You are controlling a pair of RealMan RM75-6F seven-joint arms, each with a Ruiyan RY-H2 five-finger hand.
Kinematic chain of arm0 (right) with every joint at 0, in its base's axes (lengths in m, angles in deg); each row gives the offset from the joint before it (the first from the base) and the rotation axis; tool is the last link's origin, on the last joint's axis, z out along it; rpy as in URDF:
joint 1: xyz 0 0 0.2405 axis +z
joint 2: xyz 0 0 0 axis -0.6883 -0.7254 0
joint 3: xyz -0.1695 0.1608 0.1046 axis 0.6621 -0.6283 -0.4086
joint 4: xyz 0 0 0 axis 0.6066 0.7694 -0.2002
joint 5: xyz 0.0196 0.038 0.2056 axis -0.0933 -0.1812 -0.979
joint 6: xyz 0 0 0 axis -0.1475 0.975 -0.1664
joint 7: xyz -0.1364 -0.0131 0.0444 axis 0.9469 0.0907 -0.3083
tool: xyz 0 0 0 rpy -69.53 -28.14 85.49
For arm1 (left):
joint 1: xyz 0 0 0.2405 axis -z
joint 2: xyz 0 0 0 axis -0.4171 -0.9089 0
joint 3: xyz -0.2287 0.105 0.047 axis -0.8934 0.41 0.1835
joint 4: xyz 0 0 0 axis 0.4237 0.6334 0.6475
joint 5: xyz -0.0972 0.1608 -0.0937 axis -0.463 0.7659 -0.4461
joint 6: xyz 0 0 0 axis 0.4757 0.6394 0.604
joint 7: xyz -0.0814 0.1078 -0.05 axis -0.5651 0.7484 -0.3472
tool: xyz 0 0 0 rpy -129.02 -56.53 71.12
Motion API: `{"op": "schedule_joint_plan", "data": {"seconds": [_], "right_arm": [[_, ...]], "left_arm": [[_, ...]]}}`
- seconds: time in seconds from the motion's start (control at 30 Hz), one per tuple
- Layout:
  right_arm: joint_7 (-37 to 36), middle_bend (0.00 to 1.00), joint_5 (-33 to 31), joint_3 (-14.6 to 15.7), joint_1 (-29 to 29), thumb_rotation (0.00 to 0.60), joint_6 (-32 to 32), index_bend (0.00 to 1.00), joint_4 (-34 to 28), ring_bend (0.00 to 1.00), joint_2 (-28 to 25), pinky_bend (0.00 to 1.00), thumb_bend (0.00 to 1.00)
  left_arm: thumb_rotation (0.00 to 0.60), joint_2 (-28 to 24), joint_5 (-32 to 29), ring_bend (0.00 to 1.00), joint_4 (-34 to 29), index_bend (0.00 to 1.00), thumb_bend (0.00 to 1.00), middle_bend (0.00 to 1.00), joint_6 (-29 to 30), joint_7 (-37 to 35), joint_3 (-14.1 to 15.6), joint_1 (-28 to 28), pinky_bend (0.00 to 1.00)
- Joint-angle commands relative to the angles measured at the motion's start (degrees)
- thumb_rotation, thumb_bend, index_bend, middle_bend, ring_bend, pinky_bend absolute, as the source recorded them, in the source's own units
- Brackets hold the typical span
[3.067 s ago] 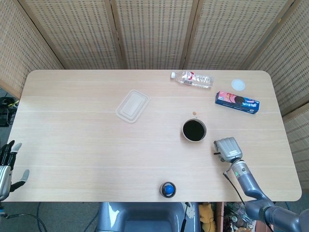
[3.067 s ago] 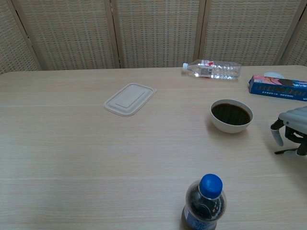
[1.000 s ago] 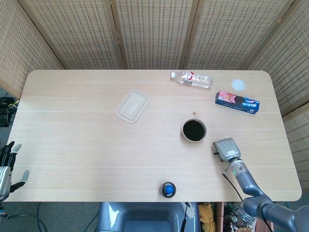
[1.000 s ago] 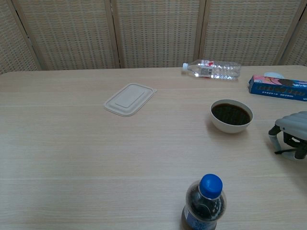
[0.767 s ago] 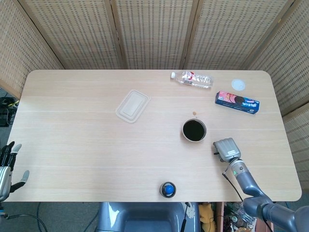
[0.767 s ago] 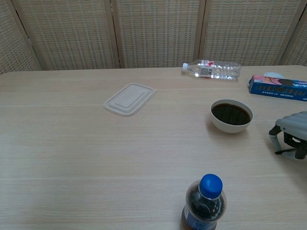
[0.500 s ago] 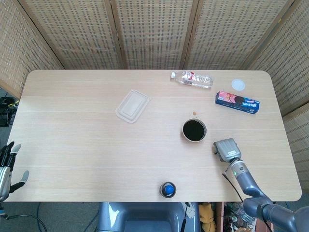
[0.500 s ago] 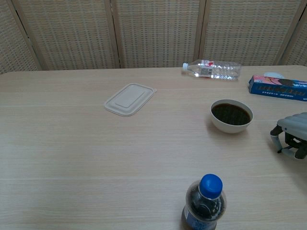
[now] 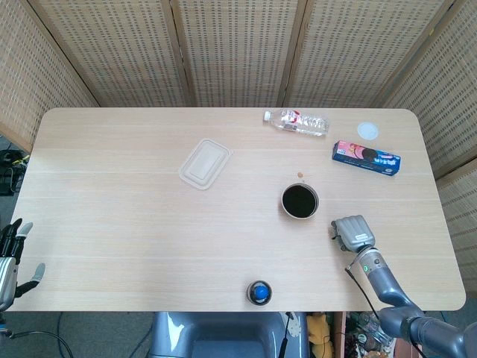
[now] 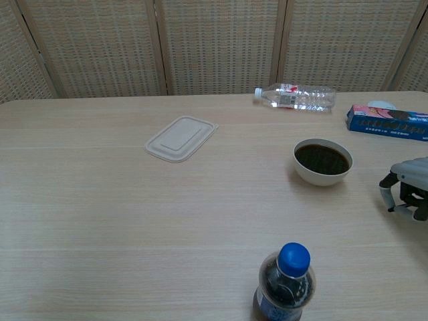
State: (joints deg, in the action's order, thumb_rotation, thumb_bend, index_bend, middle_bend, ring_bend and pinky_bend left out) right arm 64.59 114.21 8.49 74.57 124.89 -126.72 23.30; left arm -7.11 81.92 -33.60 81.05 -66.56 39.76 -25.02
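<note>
My right hand [image 9: 352, 231] hovers low over the table to the right of a white bowl of dark liquid [image 9: 299, 201]. Its fingers are curled under with a thin black object in them. The chest view shows this right hand [image 10: 408, 187] at the right border, fingertips pointing down at the tabletop, a little apart from the bowl [image 10: 323, 161]. My left hand [image 9: 11, 253] hangs beyond the table's near left corner, fingers spread and holding nothing; the chest view does not show it.
A dark soda bottle with a blue cap [image 9: 259, 292] stands at the near edge. A flat beige lid [image 9: 205, 164] lies left of centre. At the far right lie a clear water bottle [image 9: 296, 122], a blue biscuit box [image 9: 366, 157] and a small white disc [image 9: 367, 130].
My right hand has drifted slightly toward the near right, away from the bowl, and sunk a little. The left hand and all other objects stay where they were.
</note>
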Motion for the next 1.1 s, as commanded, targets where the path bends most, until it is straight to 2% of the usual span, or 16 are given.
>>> {"op": "schedule_joint_plan", "data": {"seconds": [0.03,0.2,0.47,0.57,0.87,1.1], "right_arm": [[-3.12,0.98,0.16,-1.40,0.19,0.600,0.04,0.65,-4.23,0.96,-3.13,0.97,0.73],[-10.38,0.98,-0.06,-4.81,1.23,0.600,-1.20,0.66,-12.85,0.96,-9.25,0.98,0.74],[-19.90,0.98,-0.98,-8.46,2.77,0.600,-4.35,0.68,-18.40,0.96,-13.32,0.98,0.76],[-26.81,0.98,-2.62,-11.33,4.33,0.600,-7.54,0.68,-20.47,0.96,-14.24,0.98,0.76],[-38.81,0.98,-4.29,-15.51,7.94,0.600,-14.56,0.68,-19.21,0.96,-13.63,0.98,0.76],[-44.47,0.98,-5.48,-17.64,10.58,0.600,-18.01,0.68,-15.57,0.96,-11.14,0.98,0.76]], "left_arm": [[0.600,0.02,0.01,0.00,0.02,0.02,0.37,0.00,-0.03,-0.05,-0.04,0.05,0.00],[0.600,0.21,0.11,0.00,0.12,0.02,0.37,0.00,-0.14,-0.19,-0.02,0.13,0.00],[0.600,0.31,-0.02,0.00,0.40,0.02,0.37,0.00,-0.21,-0.56,0.05,0.03,0.00],[0.600,0.25,-0.42,0.00,0.78,0.02,0.37,0.00,-0.09,-0.91,0.07,-0.30,0.00],[0.600,0.07,-1.11,0.00,1.52,0.02,0.37,0.00,0.00,-1.65,0.18,-0.96,0.00],[0.600,0.10,-1.37,0.00,1.67,0.02,0.37,0.00,-0.06,-1.71,0.16,-1.15,0.00]]}}
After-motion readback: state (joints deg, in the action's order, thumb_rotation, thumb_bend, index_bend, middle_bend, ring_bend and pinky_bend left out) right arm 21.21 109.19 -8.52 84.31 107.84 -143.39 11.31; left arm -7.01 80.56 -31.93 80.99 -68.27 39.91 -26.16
